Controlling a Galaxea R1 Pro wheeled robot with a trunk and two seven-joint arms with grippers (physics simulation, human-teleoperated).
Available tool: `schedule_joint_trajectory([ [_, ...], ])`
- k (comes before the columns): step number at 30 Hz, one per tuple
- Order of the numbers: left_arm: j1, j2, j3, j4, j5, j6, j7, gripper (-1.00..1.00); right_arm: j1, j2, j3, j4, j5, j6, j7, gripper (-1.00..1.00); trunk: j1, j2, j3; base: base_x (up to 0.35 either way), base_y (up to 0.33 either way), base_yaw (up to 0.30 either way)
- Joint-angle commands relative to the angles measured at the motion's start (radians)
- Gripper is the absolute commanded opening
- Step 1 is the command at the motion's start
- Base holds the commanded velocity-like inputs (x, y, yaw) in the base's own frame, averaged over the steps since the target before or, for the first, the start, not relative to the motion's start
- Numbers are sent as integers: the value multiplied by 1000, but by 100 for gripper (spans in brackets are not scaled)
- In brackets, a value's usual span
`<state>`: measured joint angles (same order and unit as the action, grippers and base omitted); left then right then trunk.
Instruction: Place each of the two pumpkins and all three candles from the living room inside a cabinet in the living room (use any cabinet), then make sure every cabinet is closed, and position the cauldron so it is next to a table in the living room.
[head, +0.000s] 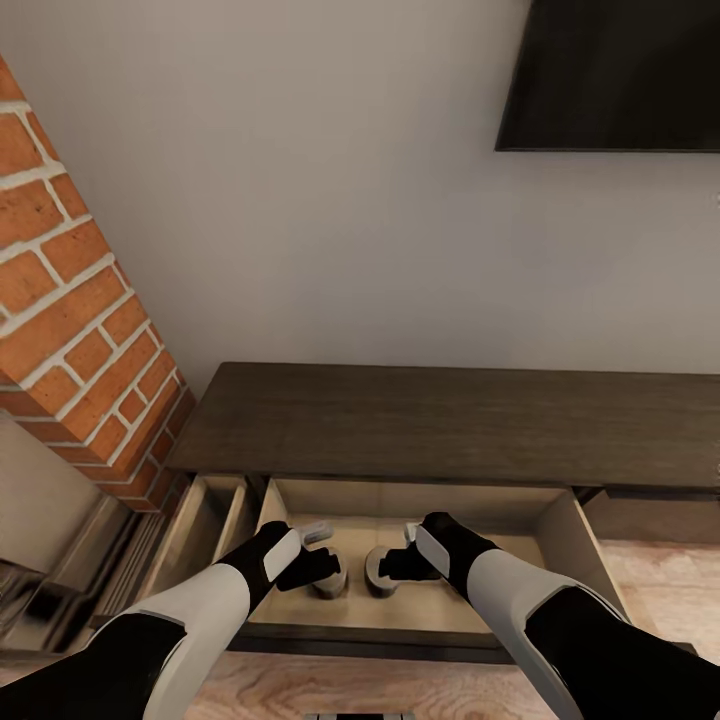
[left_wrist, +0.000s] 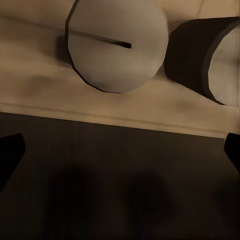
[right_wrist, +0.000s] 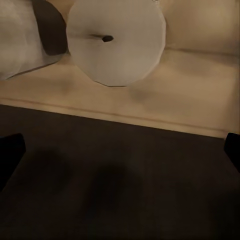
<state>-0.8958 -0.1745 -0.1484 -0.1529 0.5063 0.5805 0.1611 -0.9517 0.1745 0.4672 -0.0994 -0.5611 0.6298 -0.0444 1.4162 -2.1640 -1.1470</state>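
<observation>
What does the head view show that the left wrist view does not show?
Head view alone: the brick fireplace, the dark screen on the wall, the cabinet top, and both the left gripper and the right gripper. Left wrist view alone: a candle's wick, seen close. Both: two candles inside the open drawer.

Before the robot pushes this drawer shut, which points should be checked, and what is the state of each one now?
1. Two stubby grey-brown candles, left and right, stand on the pale floor of the drawer: ok.
2. Third candle and both pumpkins stored: cannot tell.
3. Left pincer empty, its fingertips spread wide: ok.
4. Right pincer empty, fingertips spread likewise: ok.
5. Long dark-brown wooden cabinet closed: not ok, the drawer is pulled out.
6. Both pincers outside the drawer's path: not ok, they hang over its dark front edge.
</observation>
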Motion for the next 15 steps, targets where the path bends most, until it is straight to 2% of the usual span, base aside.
schedule_joint_trajectory([
  [1, 0, 0, -7, -2, 11, 5, 8, 100, -1, 0, 7, -1, -10, 4, -5, 100, -4, 7, 3, 0, 0, 0],
  [6, 0, 0, -7, -2, 11, 48, 11, 100, 0, 0, 7, 0, -10, 4, -5, 100, -23, 42, 18, 0, 0, 0],
  [12, 0, 0, -7, -2, 11, 60, 11, 100, 0, 0, 7, 0, -10, 4, -5, 100, -46, 84, 37, 0, 0, 0],
  [15, 0, 0, -7, -9, 11, 73, 11, 100, 0, 0, 7, 0, -10, 4, -5, 100, -46, 84, 37, 0, 0, 0],
])
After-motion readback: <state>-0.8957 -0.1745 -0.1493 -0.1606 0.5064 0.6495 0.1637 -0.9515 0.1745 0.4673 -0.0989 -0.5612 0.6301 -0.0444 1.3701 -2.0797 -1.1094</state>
